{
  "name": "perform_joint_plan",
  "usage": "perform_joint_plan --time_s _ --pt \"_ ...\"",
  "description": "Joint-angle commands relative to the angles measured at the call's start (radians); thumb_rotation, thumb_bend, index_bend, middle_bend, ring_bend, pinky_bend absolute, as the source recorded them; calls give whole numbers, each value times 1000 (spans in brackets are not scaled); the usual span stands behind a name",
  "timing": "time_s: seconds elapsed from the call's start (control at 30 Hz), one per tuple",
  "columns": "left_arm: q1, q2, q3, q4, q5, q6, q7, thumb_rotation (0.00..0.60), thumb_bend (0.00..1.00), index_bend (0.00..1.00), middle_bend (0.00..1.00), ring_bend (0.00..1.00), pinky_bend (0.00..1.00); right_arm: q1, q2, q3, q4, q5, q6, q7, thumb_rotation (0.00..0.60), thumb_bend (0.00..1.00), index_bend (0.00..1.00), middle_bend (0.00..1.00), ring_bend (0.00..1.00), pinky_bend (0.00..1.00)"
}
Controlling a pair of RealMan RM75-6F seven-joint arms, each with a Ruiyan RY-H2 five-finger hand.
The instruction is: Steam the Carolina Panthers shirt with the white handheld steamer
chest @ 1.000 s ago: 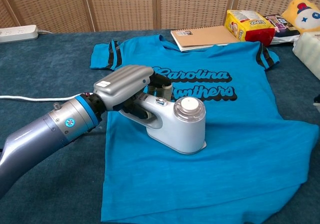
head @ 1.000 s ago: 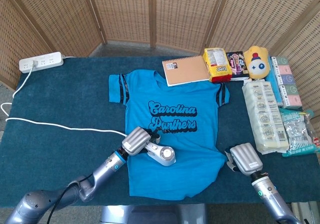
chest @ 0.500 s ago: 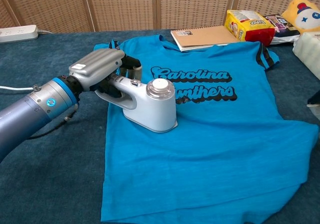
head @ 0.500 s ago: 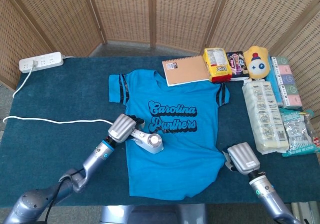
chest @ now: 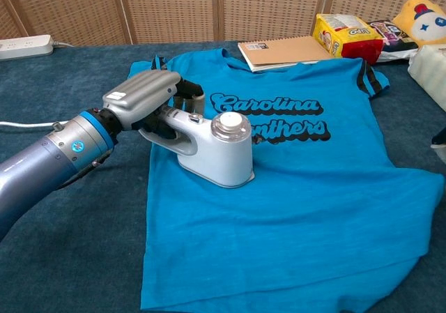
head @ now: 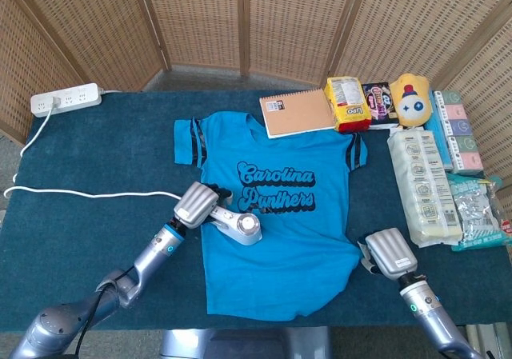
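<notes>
Chest view shows the left arm reaching in low from the left edge, forearm slanting up toward the table's middle, with the left hand [chest: 146,98] wrapped around the handle of the white handheld steamer [chest: 212,146], fingers curled tight on the grip. The steamer sits flat on the Carolina Panthers shirt [chest: 293,187], its round white cap facing up, just left of the printed lettering and close to the shirt's left side. The shirt lies spread face up on the blue table cover [chest: 70,243]. In the head view the right hand [head: 390,253] rests palm down at the shirt's lower right hem, touching or just beside the cloth; whether its fingers are apart or together I cannot tell. A white cord [head: 88,193] runs from the left hand toward the power strip [head: 66,99].
</notes>
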Motion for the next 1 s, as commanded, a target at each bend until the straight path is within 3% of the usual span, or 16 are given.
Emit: perform_joint_plan --time_s 0.03,0.3,1.0 --pt "-9 -12 5 -9 11 8 1 598 424 516 624 595 701 -1 1 -1 1 0 1 2 600 319 716 665 656 693" --pt "-44 -48 12 -2 39 20 17 597 422 516 624 595 687 -4 4 -1 5 -1 6 10 600 318 717 666 656 693" --pt "-66 -71 -24 183 -13 -21 -14 597 420 516 624 595 682 -1 2 2 5 4 -2 5 600 319 717 666 657 694"
